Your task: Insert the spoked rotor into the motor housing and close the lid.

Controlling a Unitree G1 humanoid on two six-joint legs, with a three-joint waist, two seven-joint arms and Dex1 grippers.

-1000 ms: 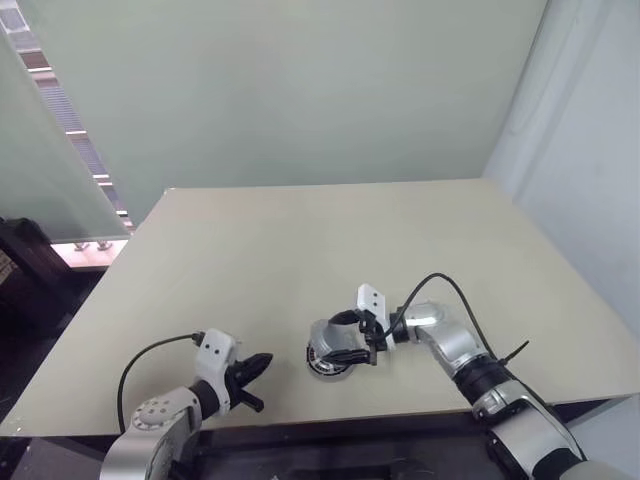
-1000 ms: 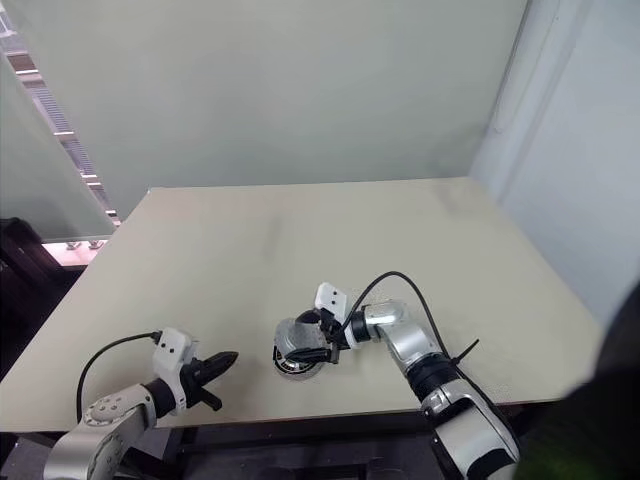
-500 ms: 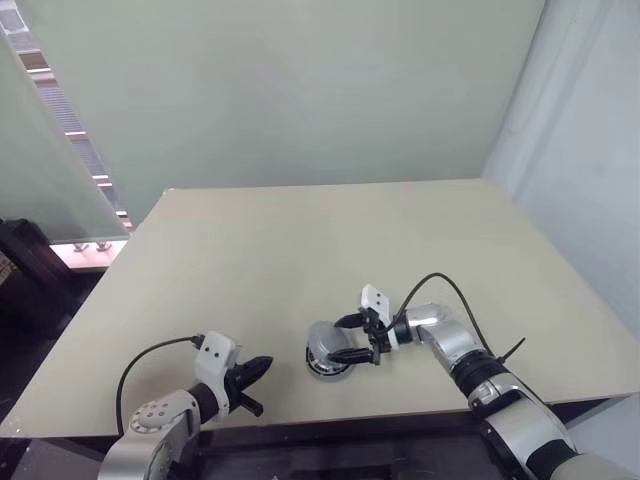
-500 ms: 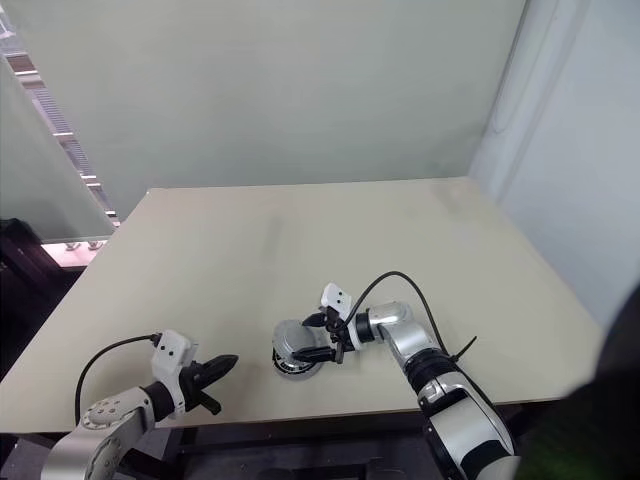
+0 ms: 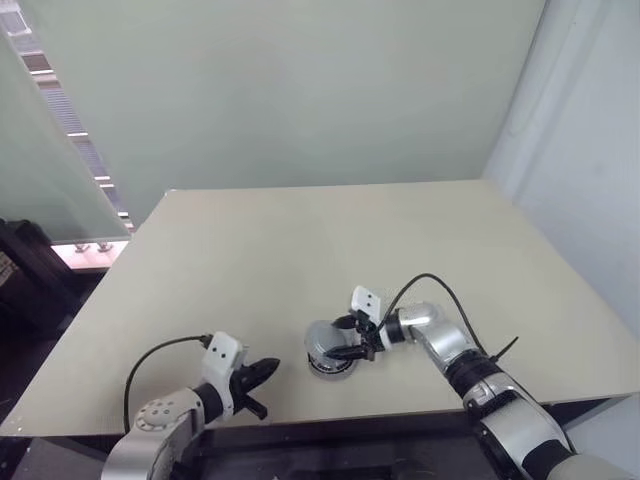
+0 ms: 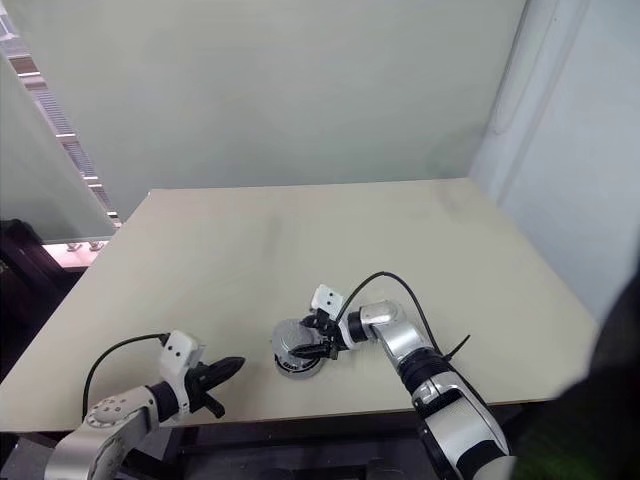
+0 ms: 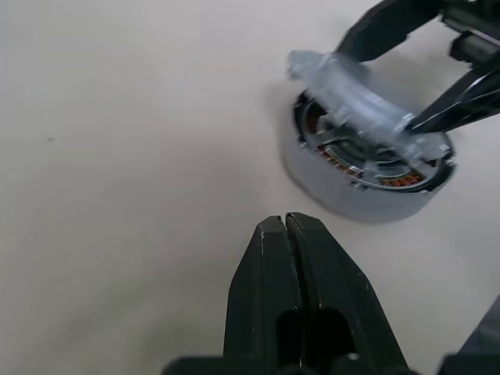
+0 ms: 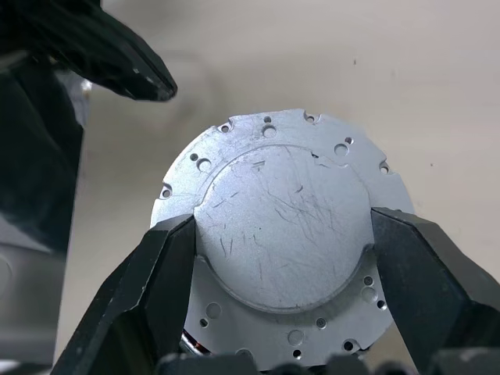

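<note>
Pale green walls are seen behind a beige table [image 5: 330, 240], with frosted glass panels at 9 o'clock and a white wall at 3 o'clock. In front of the glass, dark furniture stands at the table's left side.

Near the table's front edge, roughly at 6 o'clock, the motor housing [image 7: 355, 187] is set flat, a low grey round can with copper windings partly seen inside. Its inside is mostly covered by the lid [image 8: 277, 234], which is held tilted over the opening, one edge raised. Whether the spoked rotor is already inside cannot be told.

The right gripper [image 5: 350, 338] is closed on the lid, one finger [image 8: 148, 289] on each side of the raised centre disc, fingers spread wide by its width. Scratches and small rim holes are seen on the lid's metal face. The lid is blurred in the left wrist view.

The left gripper [image 5: 262, 372] is kept at 7 o'clock, close beside the housing, its fingers [image 7: 266, 266] pressed together, nothing between them. The lower arm is cut off by the frame.
</note>
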